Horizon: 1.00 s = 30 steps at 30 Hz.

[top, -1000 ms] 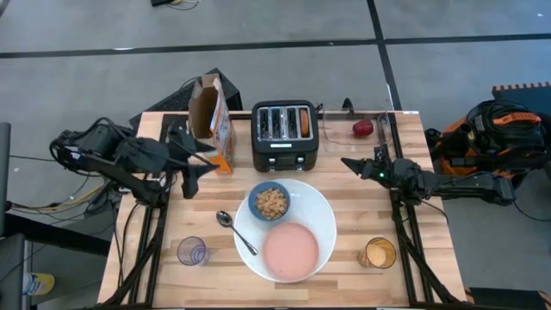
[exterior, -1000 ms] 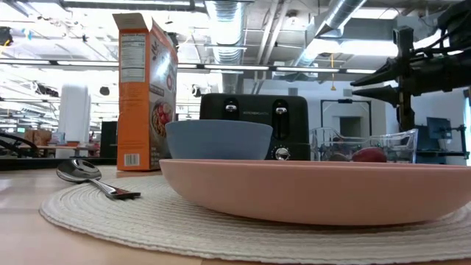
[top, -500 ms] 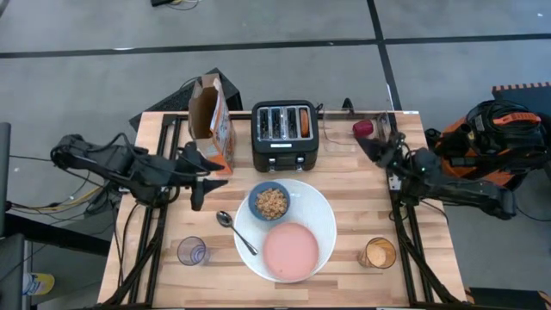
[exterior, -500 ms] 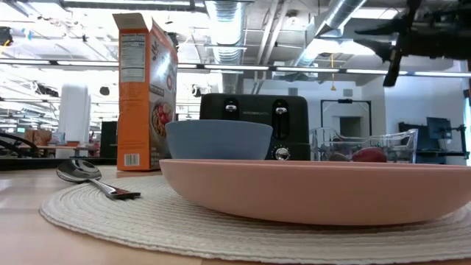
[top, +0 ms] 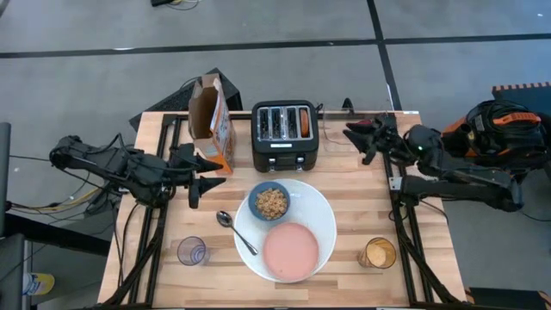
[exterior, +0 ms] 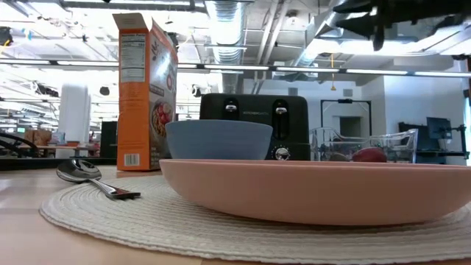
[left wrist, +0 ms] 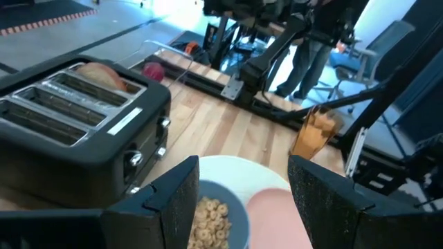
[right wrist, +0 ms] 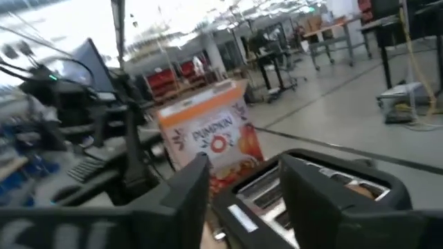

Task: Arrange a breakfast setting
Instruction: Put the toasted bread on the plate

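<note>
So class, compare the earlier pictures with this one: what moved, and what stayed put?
The right gripper rose higher above the table, near the clear tray with the red fruit, and its fingers parted; it holds nothing. The left gripper shifted slightly right, beside the cereal box. The toaster, bowl, pink plate, spoon and both cups stayed put.

The tabletop (top: 362, 207) is light wood planks on a black frame. Around it the floor (top: 103, 60) is grey concrete w/ dark lines crossing it behind the tabletop. Beyond the tabletop, in the low view, the room is big and open: white ceiling w/ a large metal duct (exterior: 224, 22), pipes and long strip lights (exterior: 324, 71). A doorway (exterior: 344, 118) stands far behind the tabletop. Desks and monitors (exterior: 441, 131) are there too. A person's legs (left wrist: 315, 55) and an office chair (left wrist: 370, 52) show past the tabletop's far side.
</note>
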Available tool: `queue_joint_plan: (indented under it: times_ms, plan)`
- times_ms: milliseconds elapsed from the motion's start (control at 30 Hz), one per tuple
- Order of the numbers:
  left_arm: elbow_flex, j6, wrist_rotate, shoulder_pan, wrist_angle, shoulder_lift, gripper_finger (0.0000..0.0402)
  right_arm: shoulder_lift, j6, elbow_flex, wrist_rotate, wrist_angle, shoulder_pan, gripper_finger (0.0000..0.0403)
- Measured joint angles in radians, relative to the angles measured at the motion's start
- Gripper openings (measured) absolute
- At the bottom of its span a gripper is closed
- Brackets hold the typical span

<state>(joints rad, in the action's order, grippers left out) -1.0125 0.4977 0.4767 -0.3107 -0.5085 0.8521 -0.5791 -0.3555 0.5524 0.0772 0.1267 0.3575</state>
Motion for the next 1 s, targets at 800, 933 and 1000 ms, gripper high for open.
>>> queue_joint_plan:
  times_ms: [800,933,1000]
  plan:
    - [0.0,0.004,-0.005,0.0,0.013,-0.002,0.0208,-0.743,-0.133,0.604,0.06,-0.372,0.16,0.0239]
    - [0.0,0.004,-0.025,0.0,0.012,-0.002,0.0208,-0.841,-0.138,0.698,0.084,-0.508,0.16,0.0239]
    - [0.0,0.004,-0.028,0.0,0.012,-0.002,0.0208,-0.881,-0.164,0.733,0.086,-0.544,0.161,0.0239]
